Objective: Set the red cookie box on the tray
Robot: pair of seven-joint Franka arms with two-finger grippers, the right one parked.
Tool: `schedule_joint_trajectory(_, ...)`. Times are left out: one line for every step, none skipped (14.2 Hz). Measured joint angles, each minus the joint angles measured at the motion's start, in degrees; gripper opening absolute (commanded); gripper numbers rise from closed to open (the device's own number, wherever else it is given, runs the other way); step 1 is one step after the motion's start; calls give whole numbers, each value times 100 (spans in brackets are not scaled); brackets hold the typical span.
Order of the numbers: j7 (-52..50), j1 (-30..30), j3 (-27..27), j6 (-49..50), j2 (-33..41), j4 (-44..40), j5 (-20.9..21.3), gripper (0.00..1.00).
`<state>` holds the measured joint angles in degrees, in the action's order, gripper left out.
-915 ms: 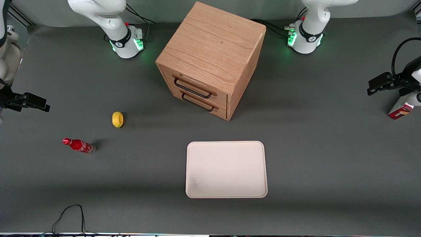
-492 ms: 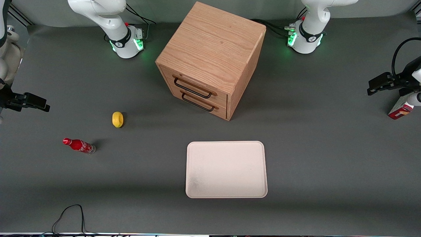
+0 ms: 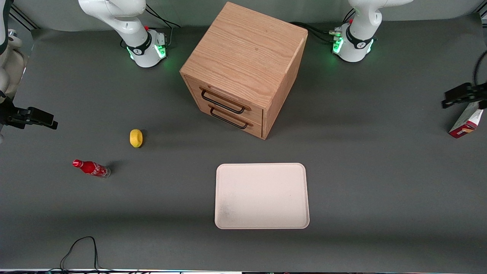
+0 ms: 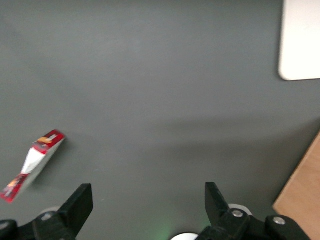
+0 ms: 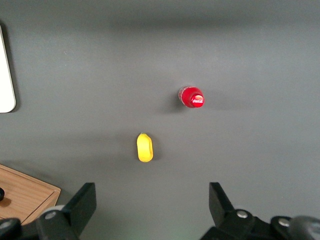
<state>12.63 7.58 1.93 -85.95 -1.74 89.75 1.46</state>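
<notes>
My claw [image 4: 145, 200] hung above the grey desk [image 3: 380, 171] at the working arm's end, its two fingers [image 4: 80, 202] spread wide with nothing between them. The red cookie box [image 3: 465, 123] lay on the desk close to that end's edge, well below my claw and nearer the front camera than it. Its faces showed red, white and orange print; no wording on it could be read. The box was clear of my fingers in the wrist view.

The cream-white tray [image 3: 261, 196] lay flat near the middle of the desk, toward its front edge, well apart from the box. A wooden two-drawer cabinet [image 3: 243, 66] stood farther from the front camera than the tray. Toward the parked arm's end stood a red soda bottle [image 3: 91, 168] bearing white Coca-Cola script, near a yellow lemon [image 3: 136, 137].
</notes>
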Motion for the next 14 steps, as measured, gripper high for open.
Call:
schedule_joint_trajectory(333,243,19,-47,12,84,83,100)
schedule_joint_trajectory(698,510,30,-146,29,192,144,100)
schedule_joint_trajectory(1073,803,38,-307,48,324,184,100)
schedule_joint_trajectory(1485,1144,49,-503,72,480,205,100)
schedule_joint_trajectory(1941,1552,62,-725,100,656,215,100)
schedule_joint_trajectory(2408,1984,73,-935,116,804,217,100)
schedule_joint_trajectory(2901,2429,83,-1119,117,917,214,100)
schedule_joint_trajectory(3374,2844,92,-1275,109,1002,209,100)
schedule_joint_trajectory(3825,3221,97,-1424,90,1072,205,100)
schedule_joint_trajectory(4188,3517,99,-1543,58,1119,201,100)
schedule_joint_trajectory(4442,3758,99,-1618,15,1148,197,100)
schedule_joint_trajectory(4587,3936,93,-1628,-23,1173,196,100)
schedule_joint_trajectory(4698,4059,90,-1628,-51,1191,196,100)
schedule_joint_trajectory(4783,4138,86,-1628,-63,1207,196,100)
